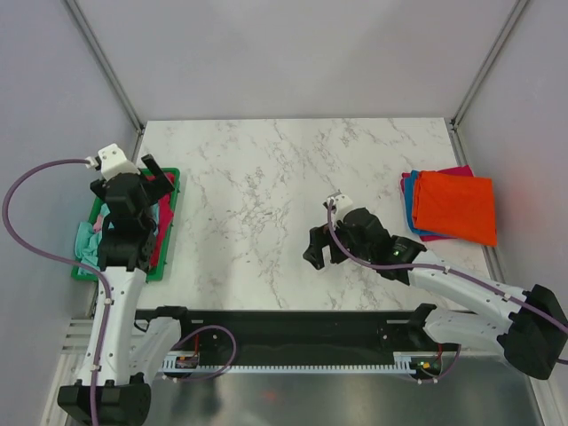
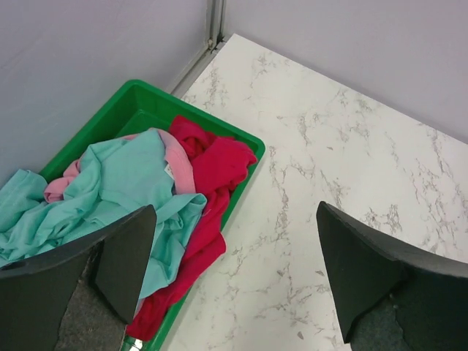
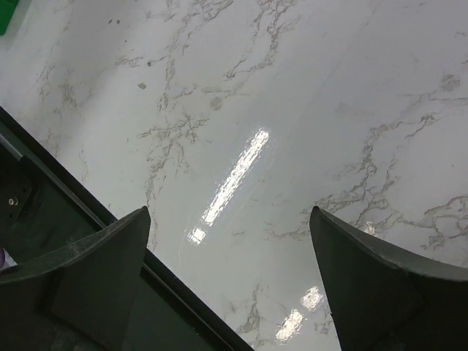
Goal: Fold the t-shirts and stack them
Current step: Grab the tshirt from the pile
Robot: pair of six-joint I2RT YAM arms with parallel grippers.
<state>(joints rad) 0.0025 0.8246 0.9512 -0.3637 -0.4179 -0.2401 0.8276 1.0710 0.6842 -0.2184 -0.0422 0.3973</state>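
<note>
Workspace at the start of a new fold cycle. The left gripper (image 2: 234, 210) hangs above the green tray (image 2: 139, 97) at the table's left edge, its fingers spread wide and holding nothing. It is placed, it appears, to come down on the crumpled heap. There a teal shirt (image 2: 124, 183) lies uppermost, with a pink shirt (image 2: 179, 156) beneath it and a red shirt (image 2: 219, 170) lying along the tray's right side. The right gripper (image 3: 229, 212), likewise spread and empty, waits low over bare marble near the front edge of the table (image 1: 266, 177), probably ready to take a second corner. The finished stack sits at the far right, orange shirt (image 1: 457, 206) on top, with blue (image 1: 410, 209) and magenta (image 1: 457, 169) edges showing. It lies well apart from the tray, which leaves the centre free for folding.
</note>
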